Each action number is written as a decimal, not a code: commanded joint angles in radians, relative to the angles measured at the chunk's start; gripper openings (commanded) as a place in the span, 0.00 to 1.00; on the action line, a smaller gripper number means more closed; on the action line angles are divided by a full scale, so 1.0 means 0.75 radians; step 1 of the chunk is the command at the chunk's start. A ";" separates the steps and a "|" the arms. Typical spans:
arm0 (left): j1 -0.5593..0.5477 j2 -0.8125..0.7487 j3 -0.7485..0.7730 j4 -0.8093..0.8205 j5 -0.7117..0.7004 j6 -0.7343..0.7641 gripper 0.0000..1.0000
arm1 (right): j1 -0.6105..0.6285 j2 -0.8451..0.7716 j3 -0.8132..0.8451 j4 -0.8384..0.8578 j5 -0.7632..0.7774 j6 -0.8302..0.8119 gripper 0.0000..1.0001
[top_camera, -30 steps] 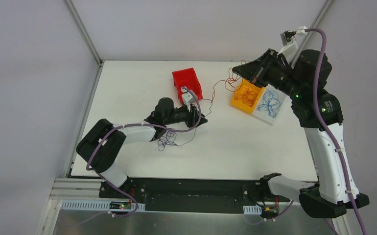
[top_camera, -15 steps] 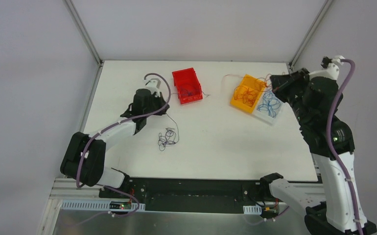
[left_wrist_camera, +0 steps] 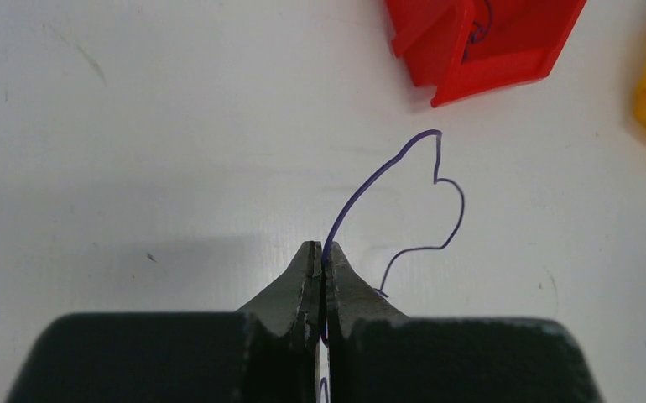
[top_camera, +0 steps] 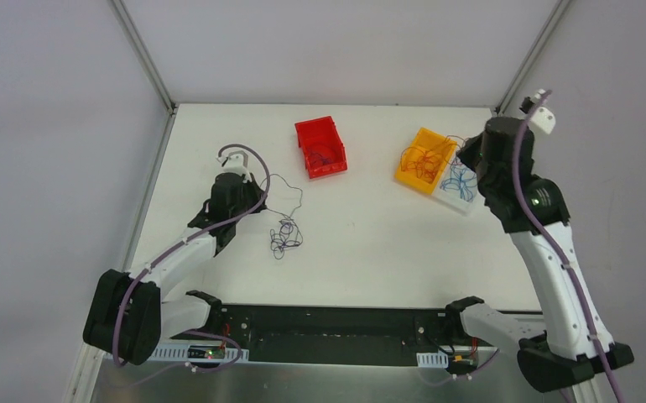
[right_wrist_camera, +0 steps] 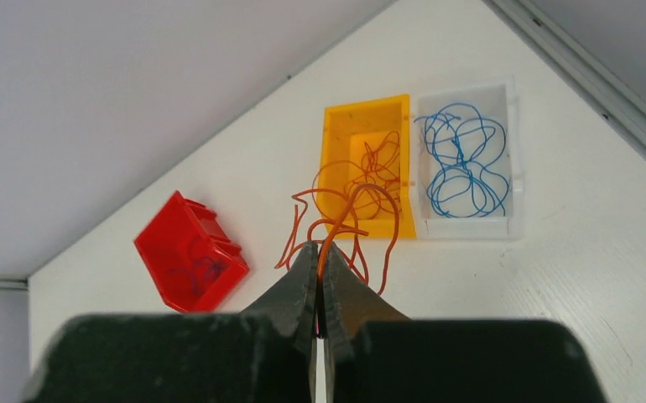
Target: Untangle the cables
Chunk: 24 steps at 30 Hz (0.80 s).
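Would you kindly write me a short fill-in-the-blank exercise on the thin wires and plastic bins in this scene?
1. The left end effector is shut on a thin wire coloured dark ____.
2. The thin red-orange wire is pinched by the ____ end effector.
3. The clear plastic bin holds thin wires coloured ____.
4. A loose tangle of dark wires lies on the white table, nearer the ____ arm.

Missing words: purple; right; blue; left.

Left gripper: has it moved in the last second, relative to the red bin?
Yes. The left gripper moved left, away from the red bin, now gripping a purple wire.
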 commanded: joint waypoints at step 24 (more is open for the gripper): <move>-0.005 -0.205 -0.120 0.111 -0.103 -0.011 0.00 | -0.181 0.754 0.257 0.187 -0.149 -0.029 0.00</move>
